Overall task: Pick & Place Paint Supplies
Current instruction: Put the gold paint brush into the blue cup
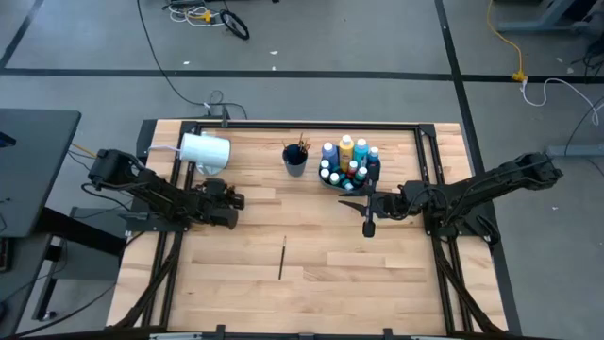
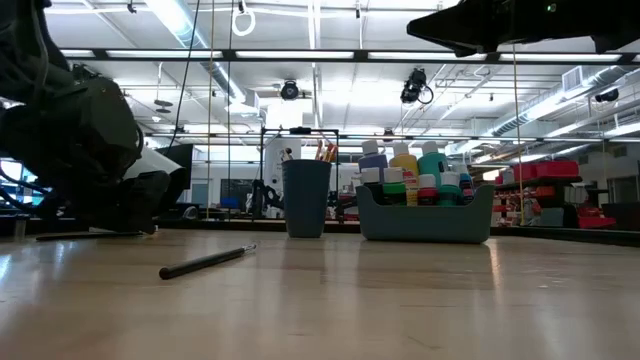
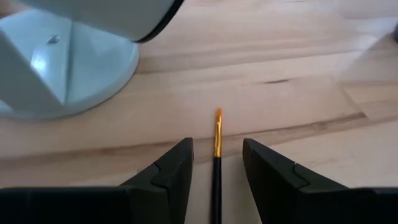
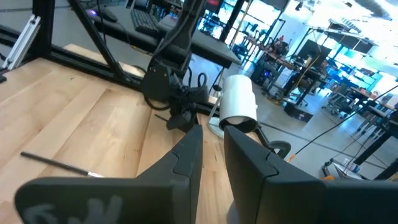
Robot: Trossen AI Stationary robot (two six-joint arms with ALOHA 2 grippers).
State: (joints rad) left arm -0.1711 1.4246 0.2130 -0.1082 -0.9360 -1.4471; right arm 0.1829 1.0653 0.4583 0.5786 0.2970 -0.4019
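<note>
Brightness: bright and even in all four views.
Source: long ceiling strip lights (image 2: 180,20), seen in the low view.
Glare: strips and far windows wash out white; pale sheen on the worktop (image 2: 400,300).
Shadows: soft and short; a faint one beside the brush (image 1: 281,258) on the worktop.
Silhouettes: left arm (image 2: 70,150) reads nearly black against the lit room.
Focus: white cylinder (image 3: 68,68) close to the left wrist lens is soft; the room beyond the worktop is hazy.

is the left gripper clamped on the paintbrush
No, in the left wrist view the paintbrush lies on the table between the open jaws, untouched.
</note>
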